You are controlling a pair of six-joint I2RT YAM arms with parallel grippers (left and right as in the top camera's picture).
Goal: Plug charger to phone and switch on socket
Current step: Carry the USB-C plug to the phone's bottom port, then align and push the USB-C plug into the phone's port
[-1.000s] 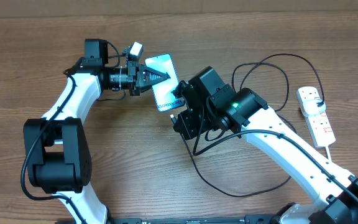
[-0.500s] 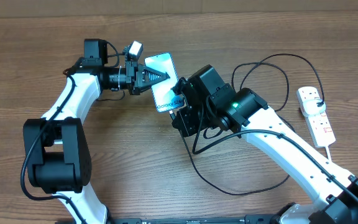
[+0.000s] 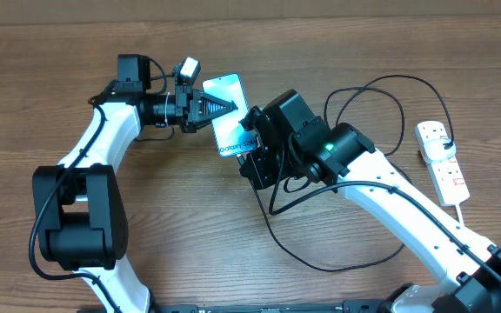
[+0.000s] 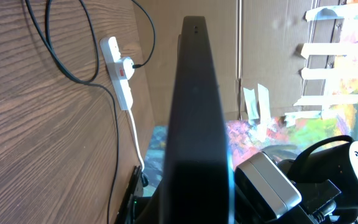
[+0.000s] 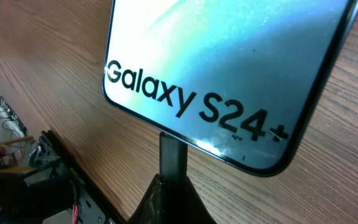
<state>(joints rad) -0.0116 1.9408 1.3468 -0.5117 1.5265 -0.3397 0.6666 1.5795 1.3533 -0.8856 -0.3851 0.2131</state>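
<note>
Insertion of the connector is the step in hand. Your right gripper (image 5: 173, 190) is closed on the charger (image 5: 173, 149), pinching the stem just behind the tip. In the right wrist view the tip stands at a slant to the bottom edge of the phone (image 5: 229, 74), touching it or just entering it below the "Galaxy S24+" lettering. Whether it is seated cannot be told from these views.

Your left gripper (image 3: 231, 106) appears closed on the phone from the opposite side. Overhead, one finger lies across the lit screen. In the left wrist view the phone runs edge-on through the centre of the frame. Treat this hand as the brace.

Further out, the phone sits near the middle of the table (image 3: 207, 261), angled between the two arms. The charger runs back from the right gripper in loose loops to the power strip (image 3: 443, 165), which lies well apart near the right edge. Its far end appears to be plugged in there.

The next move, as judged:
1. Push the tip along the long axis of the phone, with no sideways load, while the left gripper resists.
2. Watch for the tip skating off the port or the phone slipping.
3. Once the tip is seated, release the charger and send the right arm to the switch on the power strip.
</note>
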